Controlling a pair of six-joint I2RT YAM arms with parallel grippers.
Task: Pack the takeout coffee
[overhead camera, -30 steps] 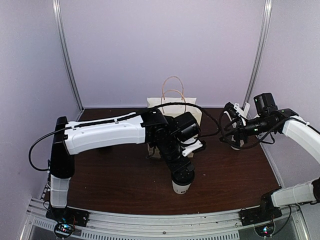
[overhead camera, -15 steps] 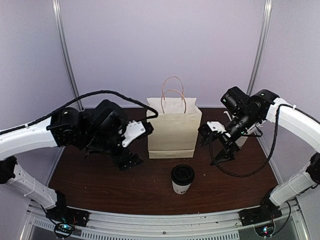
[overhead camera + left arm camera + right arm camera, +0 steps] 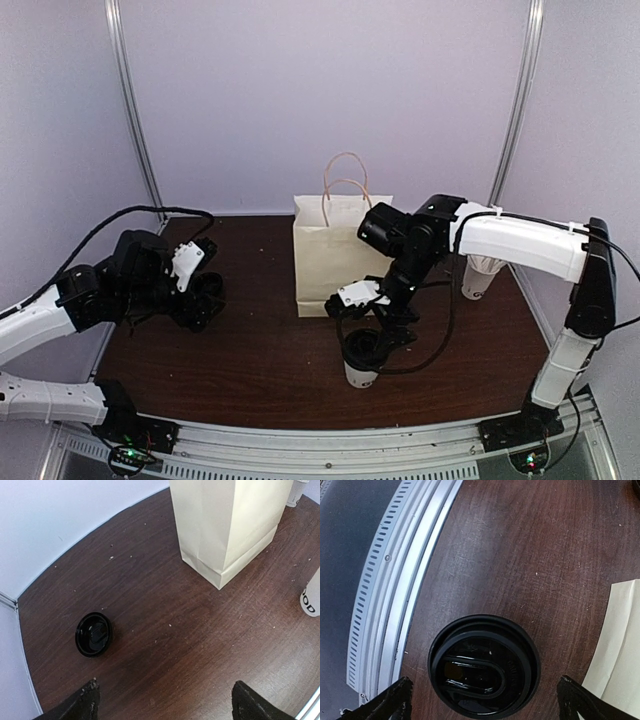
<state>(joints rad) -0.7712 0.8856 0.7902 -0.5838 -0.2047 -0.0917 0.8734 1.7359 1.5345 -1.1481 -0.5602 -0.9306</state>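
A coffee cup (image 3: 361, 372), white with a black lid (image 3: 485, 665), stands on the dark wood table near the front edge. My right gripper (image 3: 372, 343) hangs directly above it, open, with one fingertip on each side of the lid (image 3: 487, 700) and not touching it. The cream paper bag (image 3: 342, 255) stands upright behind the cup. My left gripper (image 3: 203, 298) is open and empty, raised over the left of the table (image 3: 167, 707). The cup's lettered base shows at the right edge of the left wrist view (image 3: 311, 596).
A loose black lid (image 3: 93, 634) lies on the table at the left. A second white cup (image 3: 479, 276) stands at the back right, partly behind my right arm. The metal rail (image 3: 395, 580) runs along the table's front edge beside the cup.
My left arm has let go of the cup and pulled back to the left. My right arm has swung from the back right to above the cup.
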